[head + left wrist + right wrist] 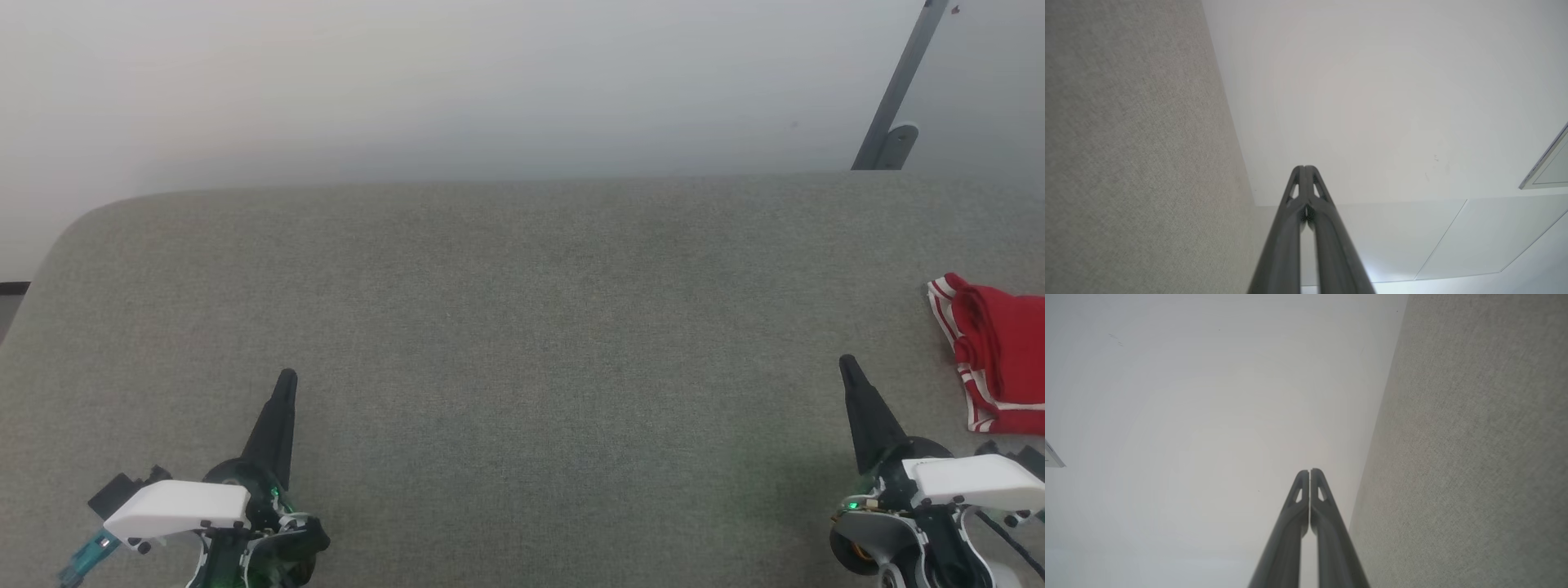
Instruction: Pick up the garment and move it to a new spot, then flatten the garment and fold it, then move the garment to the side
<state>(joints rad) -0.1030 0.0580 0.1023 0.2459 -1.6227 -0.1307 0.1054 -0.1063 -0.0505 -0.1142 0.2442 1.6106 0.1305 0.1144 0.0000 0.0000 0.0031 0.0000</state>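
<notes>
Two grippers sit closest in the head view. One is the left gripper [287, 377] at 7 o'clock, and the other is the right gripper [847, 361] at 5 o'clock. Each has a white housing and dark fingers that taper to a single point toward 12 o'clock. The left wrist view shows the left gripper [1304, 167] with its two fingers pressed together along their length and nothing between them. The right wrist view shows the right gripper [1309, 471] closed the same way, also on nothing. One garment [1000, 359] lies at 3 o'clock in the head view. It is a folded red bundle with white-and-red striped trim along its near edge, and the frame cuts off its far side. It sits near the right gripper, at about 3 o'clock from the fingertips, and does not touch them; bare cloth lies between the two. Everything rests on one table [490, 310] covered in grey woven fabric, with a rounded corner at 10 o'clock. A plain pale wall [457, 82] stands behind it. One slanted grey metal bar [898, 86] on a small bracket rises at 1 o'clock.
</notes>
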